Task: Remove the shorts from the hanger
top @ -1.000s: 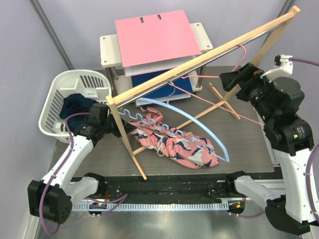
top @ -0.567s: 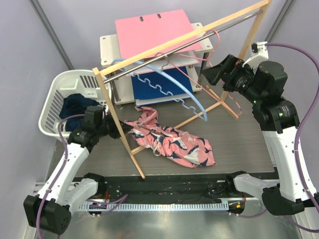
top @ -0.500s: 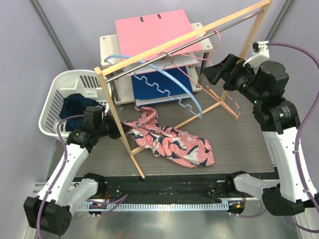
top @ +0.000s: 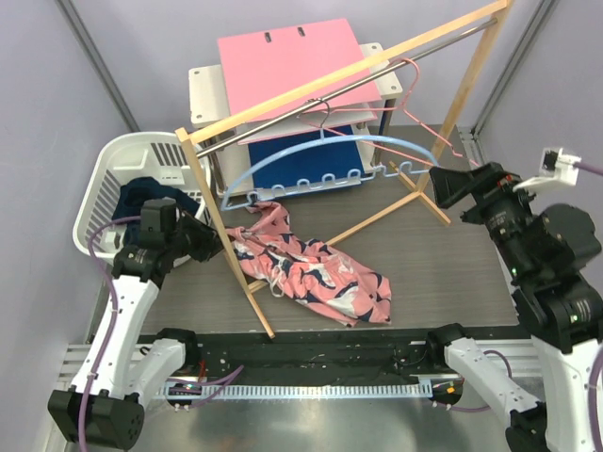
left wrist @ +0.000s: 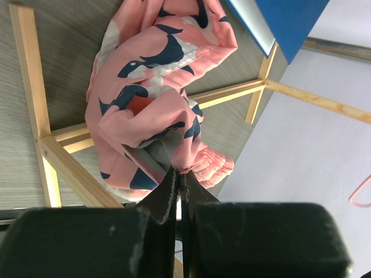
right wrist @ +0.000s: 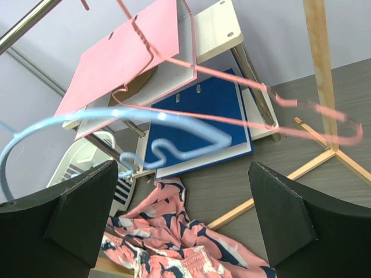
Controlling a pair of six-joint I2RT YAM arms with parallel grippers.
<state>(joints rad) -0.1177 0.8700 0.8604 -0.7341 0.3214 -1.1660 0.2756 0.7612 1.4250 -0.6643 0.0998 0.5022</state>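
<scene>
The salmon pink shorts (top: 316,278) with the navy-and-white print lie crumpled on the table under the wooden rack. My left gripper (top: 224,245) is shut on their elastic waistband, seen close in the left wrist view (left wrist: 181,171), where the shorts (left wrist: 148,92) spread beyond the jaws. The navy shorts (top: 141,200) lie in the white basket. The light blue hanger (top: 325,151) hangs bare from the rack's rail. My right gripper (top: 441,182) is open and empty, right of the hanger's tip; it also shows in the right wrist view (right wrist: 182,231) above the shorts (right wrist: 174,246).
The wooden rack (top: 344,77) stands across the table, its foot (top: 254,301) near the front. A pink wire hanger (top: 415,94) hangs at its right end. A white shelf with a pink folder (top: 287,66) and a blue folder (top: 325,168) stands behind. The white basket (top: 99,202) is far left.
The rack has tipped back upright. The blue hanger has come free of the shorts and swung level under the rail. My right gripper has drawn back right. My left gripper has pulled the shorts leftward.
</scene>
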